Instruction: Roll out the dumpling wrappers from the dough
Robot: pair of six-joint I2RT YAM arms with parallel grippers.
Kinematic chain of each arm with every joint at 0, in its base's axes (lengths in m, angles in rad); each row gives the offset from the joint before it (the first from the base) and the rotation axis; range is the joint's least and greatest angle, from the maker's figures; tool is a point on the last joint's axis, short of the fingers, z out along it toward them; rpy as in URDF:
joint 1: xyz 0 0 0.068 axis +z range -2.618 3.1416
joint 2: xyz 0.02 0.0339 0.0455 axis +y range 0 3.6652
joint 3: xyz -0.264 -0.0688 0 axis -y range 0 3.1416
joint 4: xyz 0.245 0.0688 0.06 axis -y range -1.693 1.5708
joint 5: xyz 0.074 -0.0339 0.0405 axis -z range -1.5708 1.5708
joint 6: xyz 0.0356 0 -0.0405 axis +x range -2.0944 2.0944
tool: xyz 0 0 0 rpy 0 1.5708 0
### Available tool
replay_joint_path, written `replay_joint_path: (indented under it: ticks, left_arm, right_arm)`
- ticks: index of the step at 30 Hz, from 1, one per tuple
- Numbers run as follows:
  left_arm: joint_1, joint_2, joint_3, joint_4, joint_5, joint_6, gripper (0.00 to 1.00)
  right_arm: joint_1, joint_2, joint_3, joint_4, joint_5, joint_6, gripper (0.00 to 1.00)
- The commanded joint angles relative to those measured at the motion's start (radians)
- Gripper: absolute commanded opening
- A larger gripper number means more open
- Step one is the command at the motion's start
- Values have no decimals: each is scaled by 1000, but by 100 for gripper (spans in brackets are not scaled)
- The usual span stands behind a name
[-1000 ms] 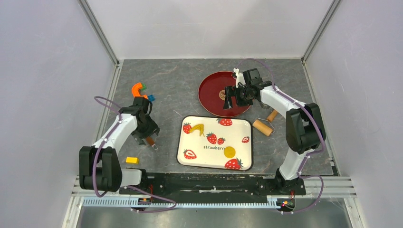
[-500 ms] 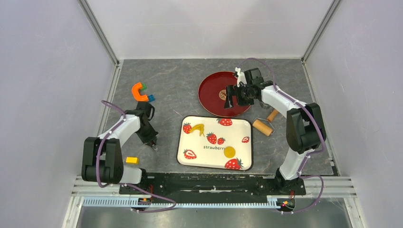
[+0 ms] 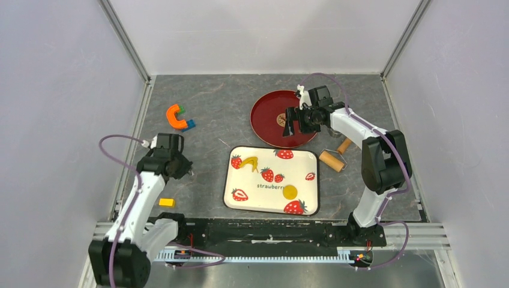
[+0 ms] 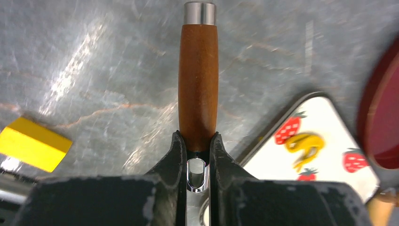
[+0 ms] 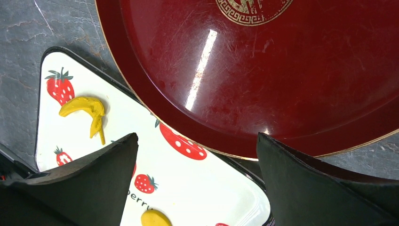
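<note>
Left side first: the left gripper (image 3: pixel 174 165) is out over the bare grey table (image 3: pixel 210 108), between the strawberry tray (image 3: pixel 300 171) and the yellow block (image 3: pixel 167 203). From its wrist camera, both fingers are clamped tight on a wooden handle (image 4: pixel 198 80). The brown shaft points straight out ahead and ends in a metal cap, and a bit of bright metal shows between the fingers behind it. The yellow block (image 4: pixel 33 143) lies on the table off to one side.

Over on the right, the right gripper (image 3: pixel 291 123) hangs above the near edge of the red plate (image 3: pixel 267 114). Its jaws are spread wide with nothing between them. The wrist view looks down between the 2 dark fingers (image 5: pixel 94 174) onto the plate (image 5: pixel 282 70) and a corner of the tray (image 5: pixel 122 122).

The dumpling wrapper (image 3: pixel 290 192) is 1 small yellow disc lying flat on the tray, toward the near right, just beside the printed word. Both grippers are well apart from it. The yellow scrap (image 3: pixel 250 162) curls near the tray's far left corner.

A roller (image 3: pixel 332 159) lies on the table just right of the tray. An orange piece (image 3: pixel 176 116) sits far left.
</note>
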Motion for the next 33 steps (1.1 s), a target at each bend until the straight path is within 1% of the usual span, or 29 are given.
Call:
replay_joint_path:
  ticks: [1,4,7,11,14,17,22,26,33]
  left_arm:
    - [7,-124,3,186,-39,1,2]
    - [6,-116,20,308,61,174,2]
    - [6,-82,52,390,207,347,2]
    - [6,-19,102,413,368,550,2]
    - [4,28,129,400,489,661,2]
    - [-22,74,157,361,553,761,2]
    - [-163,144,202,292,532,950,2]
    - [-314,222,263,221,437,1076,2]
    - [-483,294,310,205,236,1184,2]
  right_arm:
    - [-10,-45,34,35,-4,17,97]
    - [-20,-56,34,46,-13,26,97]
    - [-33,-69,32,53,-24,35,97]
    - [-52,-81,30,55,-46,37,97]
    - [-71,-92,28,55,-66,37,97]
    - [-84,-103,28,55,-86,38,97]
    - [-95,-114,27,55,-131,38,97]
    - [-96,-119,29,54,-176,36,97]
    - [-98,-130,12,82,-302,58,97]
